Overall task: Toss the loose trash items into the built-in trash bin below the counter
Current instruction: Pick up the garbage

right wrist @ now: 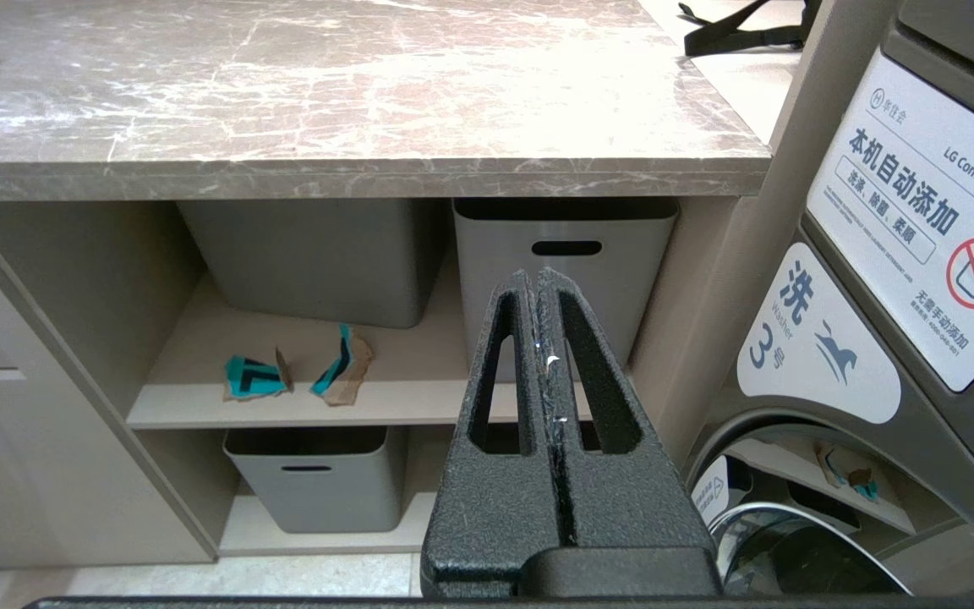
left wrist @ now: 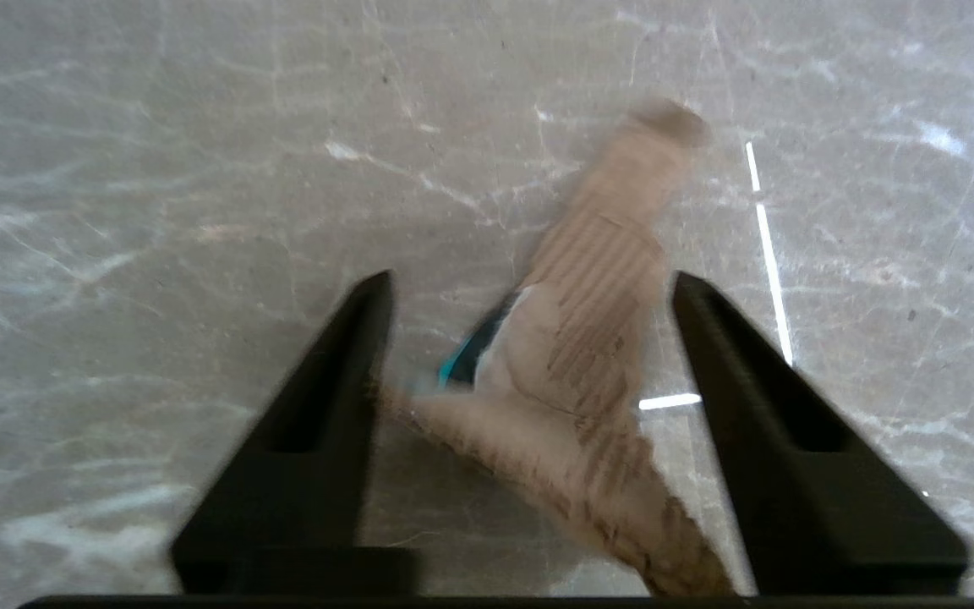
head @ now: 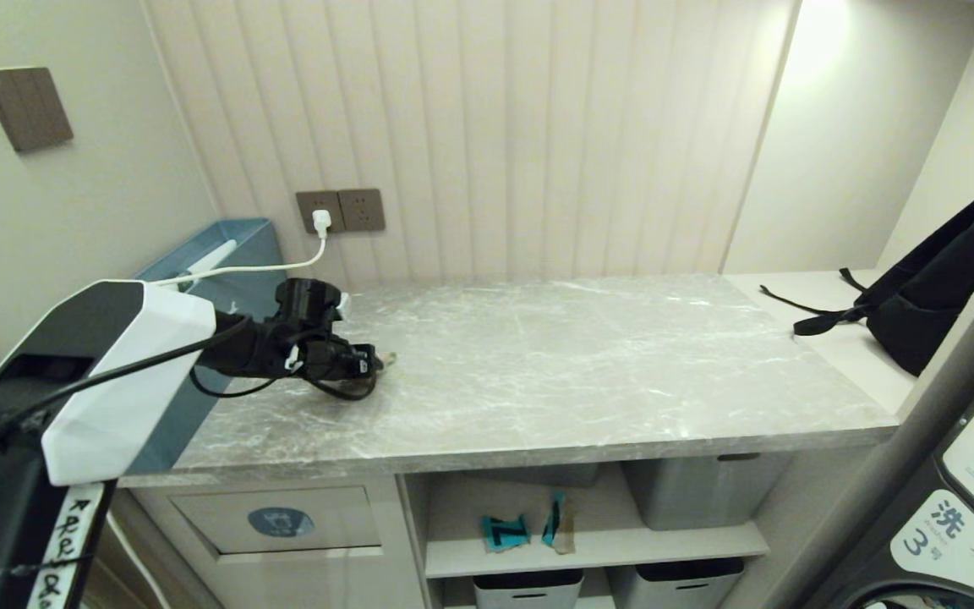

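Grey marble-look counter (head: 538, 355), left end: teal-edged brown cardboard scrap (left wrist: 588, 372) lies flat btwn the left gripper (left wrist: 529, 355) fingers, jaws part-way apart, one finger maybe touching its edge. Risk: thin scrap may be pushed along or pinched w/o lift. Blurred, so contact is unclear. Two teal scraps (right wrist: 292, 372) are left on the shelf; bin flap (head: 280, 520) unopened. Right gripper (right wrist: 542, 338) is parked, closed.
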You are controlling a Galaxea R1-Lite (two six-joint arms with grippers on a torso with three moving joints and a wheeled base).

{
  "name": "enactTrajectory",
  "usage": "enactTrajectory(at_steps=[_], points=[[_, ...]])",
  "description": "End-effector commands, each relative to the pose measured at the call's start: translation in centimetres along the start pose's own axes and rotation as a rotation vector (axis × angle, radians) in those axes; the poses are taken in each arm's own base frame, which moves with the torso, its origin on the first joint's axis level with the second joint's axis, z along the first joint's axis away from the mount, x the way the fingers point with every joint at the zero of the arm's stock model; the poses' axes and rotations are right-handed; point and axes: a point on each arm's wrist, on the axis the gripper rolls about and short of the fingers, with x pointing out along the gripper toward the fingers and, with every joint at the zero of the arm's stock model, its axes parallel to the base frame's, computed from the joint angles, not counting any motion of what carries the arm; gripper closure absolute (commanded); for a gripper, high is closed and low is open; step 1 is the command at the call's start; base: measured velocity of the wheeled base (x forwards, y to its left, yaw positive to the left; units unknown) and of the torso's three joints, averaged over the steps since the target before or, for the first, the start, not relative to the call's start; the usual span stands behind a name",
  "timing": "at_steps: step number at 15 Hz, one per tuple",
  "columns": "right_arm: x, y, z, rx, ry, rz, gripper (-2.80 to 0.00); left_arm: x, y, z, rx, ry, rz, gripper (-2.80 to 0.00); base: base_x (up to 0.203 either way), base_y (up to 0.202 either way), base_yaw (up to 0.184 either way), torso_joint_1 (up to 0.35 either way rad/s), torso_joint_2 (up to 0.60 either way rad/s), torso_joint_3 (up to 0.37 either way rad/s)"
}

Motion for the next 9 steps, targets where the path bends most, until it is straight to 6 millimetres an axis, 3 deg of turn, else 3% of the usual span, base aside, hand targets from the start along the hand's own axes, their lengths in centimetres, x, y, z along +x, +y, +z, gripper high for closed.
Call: enactTrajectory(at_steps=[1, 9], points=[[0.01, 0.0, 0.0, 0.0, 0.001, 0.002, 0.0, -0.03, -0.01, 0.15, 0.0, -0.005, -0.001, 0.0, 0.0, 0.0, 0.0, 0.0, 0.0, 0.0], [0.01, 0.0, 0.0, 0.0, 0.001, 0.001, 0.0, -0.14, -0.16, 0.05, 0.002, 0.001, -0.002, 0.0, 0.0, 0.0, 0.0, 0.0, 0.0, 0.0]])
